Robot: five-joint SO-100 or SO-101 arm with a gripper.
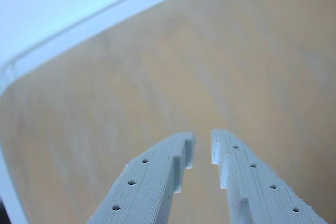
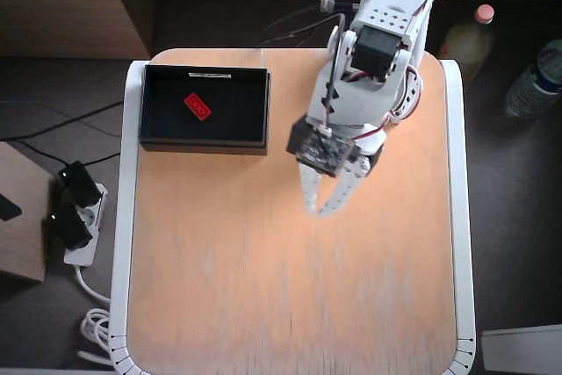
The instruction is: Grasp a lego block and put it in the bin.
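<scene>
Already the lego block (image 2: 198, 106) lies inside the bin (image 2: 256, 108), tilted diagonally on the black floor a little left of the middle. The bin sits at the upper left of the table (image 2: 263, 305) in the overhead view, its white label strip along the top rim. The arm (image 2: 378, 50) reaches down from the upper right of that frame, and the gripper (image 2: 326, 209) hangs over bare wood near the centre, to the right of the bin and apart from it.

In the wrist view the two pale fingers (image 1: 152, 182) rise from the bottom edge, their tips a little apart with a narrow gap between them and nothing held there (image 1: 202, 148). Behind them is only light wood, with the table's white rim curving across the upper left of the frame.

Off the table, the overhead view shows a power strip (image 2: 75, 217) with plugs on the floor at left, and two bottles (image 2: 505, 59) at upper right.
</scene>
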